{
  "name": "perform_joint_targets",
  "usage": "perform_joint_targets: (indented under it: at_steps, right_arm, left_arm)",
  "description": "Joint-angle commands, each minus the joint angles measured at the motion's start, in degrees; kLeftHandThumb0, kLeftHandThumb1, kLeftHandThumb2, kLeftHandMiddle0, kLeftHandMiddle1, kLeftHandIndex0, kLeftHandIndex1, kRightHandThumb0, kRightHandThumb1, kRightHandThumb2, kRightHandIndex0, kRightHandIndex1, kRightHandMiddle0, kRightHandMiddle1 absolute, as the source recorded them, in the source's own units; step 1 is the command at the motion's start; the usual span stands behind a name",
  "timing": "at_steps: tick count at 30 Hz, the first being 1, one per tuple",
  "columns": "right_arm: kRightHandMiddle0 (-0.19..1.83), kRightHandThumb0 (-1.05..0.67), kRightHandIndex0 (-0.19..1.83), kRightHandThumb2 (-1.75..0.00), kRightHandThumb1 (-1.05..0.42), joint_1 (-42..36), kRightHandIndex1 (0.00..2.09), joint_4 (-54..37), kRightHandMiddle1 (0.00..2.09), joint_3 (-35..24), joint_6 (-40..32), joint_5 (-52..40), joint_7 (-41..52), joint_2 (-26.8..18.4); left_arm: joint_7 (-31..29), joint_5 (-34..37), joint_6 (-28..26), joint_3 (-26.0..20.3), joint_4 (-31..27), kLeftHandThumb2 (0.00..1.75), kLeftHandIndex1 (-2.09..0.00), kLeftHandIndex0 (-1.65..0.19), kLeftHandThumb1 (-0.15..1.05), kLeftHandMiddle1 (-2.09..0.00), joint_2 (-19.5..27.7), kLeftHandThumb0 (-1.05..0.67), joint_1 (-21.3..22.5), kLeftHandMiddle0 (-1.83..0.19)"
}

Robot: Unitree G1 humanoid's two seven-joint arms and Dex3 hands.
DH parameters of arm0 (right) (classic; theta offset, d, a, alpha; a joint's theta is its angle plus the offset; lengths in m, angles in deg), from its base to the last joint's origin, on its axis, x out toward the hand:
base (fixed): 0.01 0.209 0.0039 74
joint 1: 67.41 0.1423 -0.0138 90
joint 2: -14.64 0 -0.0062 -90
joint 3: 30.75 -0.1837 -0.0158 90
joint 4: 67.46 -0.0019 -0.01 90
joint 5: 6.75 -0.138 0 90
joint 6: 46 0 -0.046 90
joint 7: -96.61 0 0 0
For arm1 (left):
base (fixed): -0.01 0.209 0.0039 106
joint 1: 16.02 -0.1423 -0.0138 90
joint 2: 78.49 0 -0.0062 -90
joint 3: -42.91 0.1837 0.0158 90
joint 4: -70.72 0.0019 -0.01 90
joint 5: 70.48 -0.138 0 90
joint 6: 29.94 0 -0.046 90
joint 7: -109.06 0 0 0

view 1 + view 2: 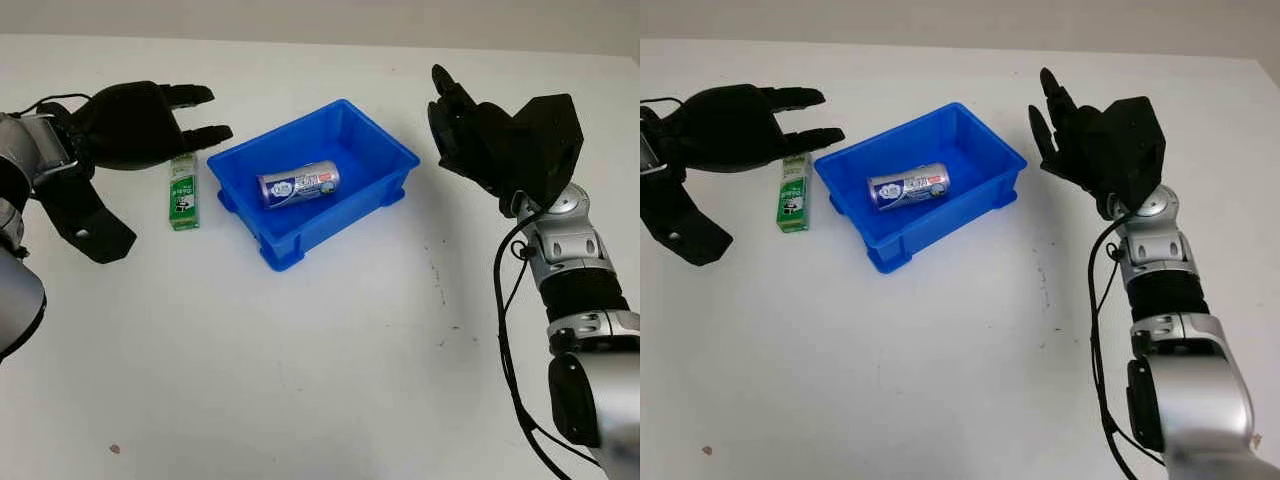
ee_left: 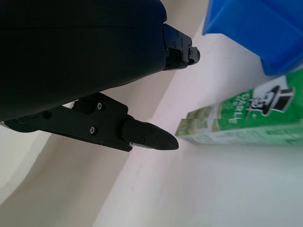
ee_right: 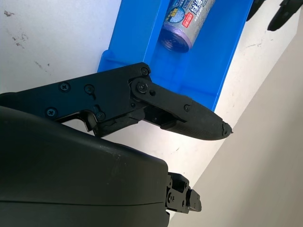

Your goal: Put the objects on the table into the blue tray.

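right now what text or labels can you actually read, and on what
"DARLIE" on the green box, lying on the table beside the blue tray, under the left robot hand.
The can in the tray has a printed label, too small to read.
The right robot hand carries no text.

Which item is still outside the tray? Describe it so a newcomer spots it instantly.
Find the blue tray in the middle of the white table. Just outside the tray, on the side of the open left hand, lies a small green carton, flat on the table. The only other item, a silver can, lies inside the tray.
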Motion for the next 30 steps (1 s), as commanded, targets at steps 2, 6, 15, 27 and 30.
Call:
perform_joint_targets:
  at_steps: [2,6,15,27,30]
  right_arm:
    - [-0.19,-0.65,-0.19,-0.79,-1.05,-0.94,0.00,-1.99,0.00,0.16,-0.07,0.41,-0.05,-1.11]
    - [-0.19,-0.63,-0.19,-0.79,-1.05,-1.54,0.00,-2.85,0.00,-0.30,-0.21,-0.37,0.69,-0.92]
    - [-0.19,-0.61,-0.19,-0.81,-1.05,-2.99,0.00,-5.59,0.00,-0.20,-0.36,-0.80,1.34,-1.00]
    - [-0.19,-0.61,-0.19,-0.82,-1.05,-2.75,0.00,-5.95,0.00,-0.09,-1.12,-0.96,2.05,-0.76]
    - [-0.19,-0.61,-0.19,-0.81,-1.05,-2.63,0.00,-5.65,0.00,-0.07,-1.07,-0.93,2.17,-0.74]
  left_arm:
    - [0.46,-0.36,-0.61,1.31,-0.02,0.17,-0.04,-0.05,1.05,-0.05,0.00,-0.08,-0.73,-0.11]
    - [0.60,-0.87,-1.12,2.58,0.09,0.07,-0.05,-0.06,0.99,-0.05,-0.28,-0.19,-1.30,-0.11]
    - [3.37,-2.23,-0.68,5.13,0.09,0.05,-0.09,-0.14,0.99,-0.08,-0.47,-0.12,-3.28,-0.20]
    - [16.64,-6.14,1.22,9.69,-0.33,0.06,-1.58,-0.28,0.99,-1.78,-0.62,-0.20,-4.17,-0.33]
    - [18.36,-7.51,0.50,10.93,-0.17,0.06,-2.04,-0.34,1.02,-2.06,-0.68,-0.15,-4.18,-0.68]
